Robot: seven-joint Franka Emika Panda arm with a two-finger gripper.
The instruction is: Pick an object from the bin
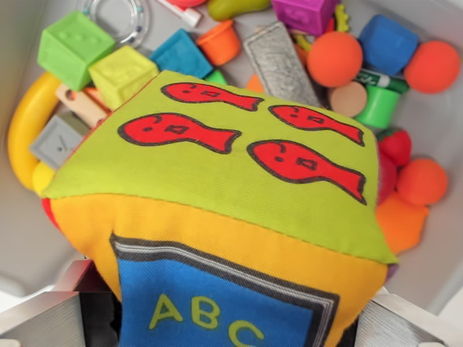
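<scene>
One soft cube (217, 217) fills most of the wrist view, with four red fish on its green top face and "ABC" on its blue side. The gripper (231, 318) is closed on the cube: one metal finger (43, 318) shows at 8 o'clock and the other at 4 o'clock, both pressed to its sides. The cube seems lifted above the bin (22, 246), where the other toys lie from 10 to 3 o'clock. I judge the pick is made; next comes a straight rise, keeping the squeeze firm because the fabric can slip.
</scene>
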